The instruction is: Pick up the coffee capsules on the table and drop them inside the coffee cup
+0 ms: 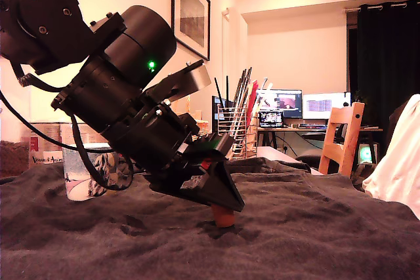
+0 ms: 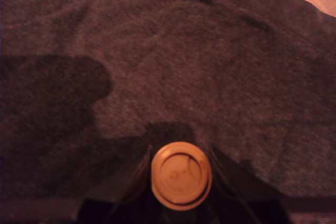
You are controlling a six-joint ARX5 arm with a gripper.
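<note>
An orange coffee capsule (image 1: 224,216) stands on the dark cloth-covered table (image 1: 315,234), lid up. My gripper (image 1: 227,205) is tilted down over it, and its black fingers sit against both sides of the capsule (image 2: 181,176) in the wrist view, so the gripper (image 2: 181,150) looks shut on it. The capsule's base still touches the cloth. The coffee cup (image 1: 84,176), pale with a dark drawing, stands behind the arm at the exterior view's left, partly hidden by cables. Only this one capsule is in view.
A wire utensil holder (image 1: 237,130) stands at the table's far edge. A labelled container (image 1: 41,143) sits at the far left of the exterior view. A wooden chair (image 1: 345,137), a desk with monitors (image 1: 303,104) and a white cloth (image 1: 401,162) lie beyond on the right.
</note>
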